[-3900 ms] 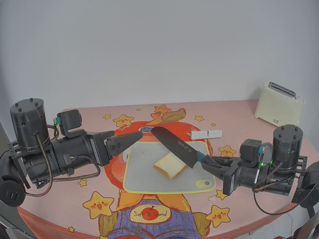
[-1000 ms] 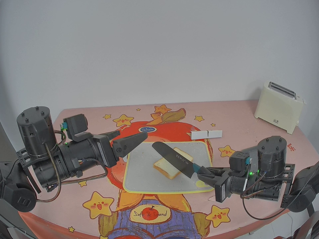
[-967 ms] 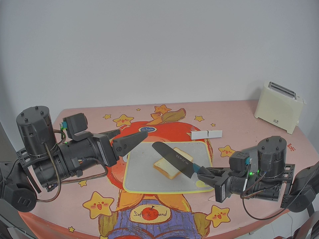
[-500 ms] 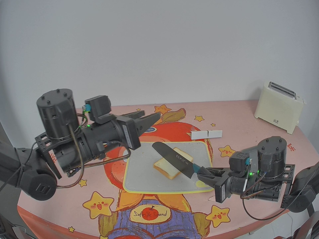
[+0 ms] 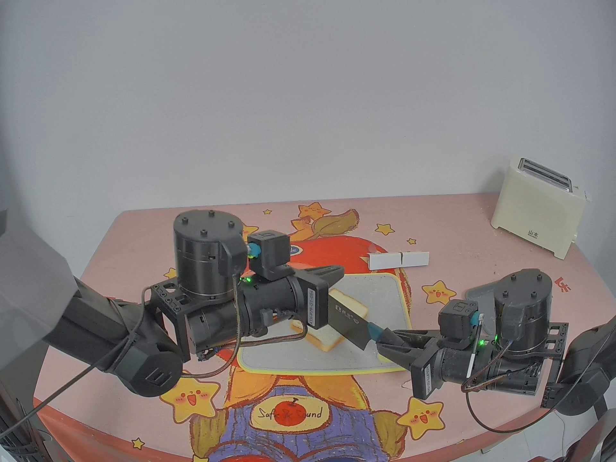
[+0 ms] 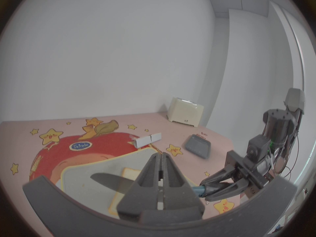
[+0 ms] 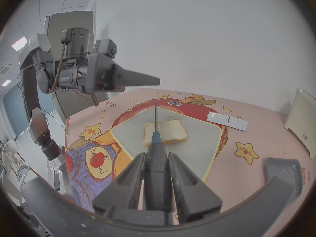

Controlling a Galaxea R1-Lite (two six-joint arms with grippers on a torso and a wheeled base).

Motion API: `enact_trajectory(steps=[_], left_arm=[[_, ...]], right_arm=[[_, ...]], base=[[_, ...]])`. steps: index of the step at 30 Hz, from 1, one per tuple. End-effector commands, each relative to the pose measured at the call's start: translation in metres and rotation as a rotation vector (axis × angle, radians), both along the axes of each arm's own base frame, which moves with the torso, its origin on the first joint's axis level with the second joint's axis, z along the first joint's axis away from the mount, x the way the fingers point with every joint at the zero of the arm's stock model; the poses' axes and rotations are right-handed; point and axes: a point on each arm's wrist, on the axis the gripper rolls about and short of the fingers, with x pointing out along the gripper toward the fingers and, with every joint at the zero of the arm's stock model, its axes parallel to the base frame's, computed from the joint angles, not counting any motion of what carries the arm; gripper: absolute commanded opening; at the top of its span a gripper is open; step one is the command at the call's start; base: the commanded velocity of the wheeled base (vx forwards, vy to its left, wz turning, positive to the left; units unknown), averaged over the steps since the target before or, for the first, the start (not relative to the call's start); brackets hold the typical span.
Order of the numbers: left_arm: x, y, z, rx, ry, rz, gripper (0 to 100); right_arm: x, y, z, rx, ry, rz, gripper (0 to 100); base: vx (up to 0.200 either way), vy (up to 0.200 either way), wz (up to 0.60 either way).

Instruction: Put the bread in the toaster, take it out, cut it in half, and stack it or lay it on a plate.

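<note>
Pale toasted bread (image 7: 169, 131), one whole slice, lies flat on the grey cutting board (image 5: 385, 290) just ahead of my right claw (image 5: 385, 344). Right claw is clamped on the blue handle of the knife (image 5: 350, 322), fingers (image 7: 131, 178) pressed to either side of it. Dark blade runs out from the claw tips, edge down, across the middle of the slice. Cannot tell whether the edge touches the crumb or only hangs over it.

Left claw (image 6: 161, 156) is closed on nothing, both fingers pressed together into one point. It sits above the board, over the slice's left part, opposite my right claw and higher than the blade. From the right wrist it looks clear of the bread, not touching.

Beyond both claws, past the board's far edge, a white block (image 5: 398, 260) lies on the pink cartoon-printed table (image 5: 449, 239). Cream toaster (image 5: 539, 206) stands well off to the right of my right claw, at the table's far corner, slots empty as far as I can see. Small grey tray (image 6: 197, 146) rests on the table just beside my right arm, between it and the toaster
</note>
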Motion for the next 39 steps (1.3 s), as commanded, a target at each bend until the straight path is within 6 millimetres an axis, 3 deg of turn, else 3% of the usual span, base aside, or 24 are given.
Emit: enact_trajectory(steps=[1, 8, 16, 39], left_arm=[[-0.008, -0.005, -0.011, 0.026, 0.031, -0.028, 0], [-0.019, -0.01, -0.014, 0.037, 0.044, -0.065, 0], [-0.015, -0.016, -0.012, 0.027, 0.031, -0.066, 0], [-0.014, -0.015, -0.032, 0.073, 0.084, -0.058, 0]], right_arm=[[0.0, 0.0, -0.001, -0.006, -0.001, 0.003, 0], [0.0, 0.0, 0.0, -0.004, -0.004, 0.004, 0], [-0.002, 0.0, 0.0, -0.005, -0.003, 0.009, 0], [-0.002, 0.0, -0.001, -0.007, -0.003, 0.01, 0]], base=[[0.0, 0.0, 0.0], [0.0, 0.0, 0.0], [0.0, 0.0, 0.0], [0.0, 0.0, 0.0]])
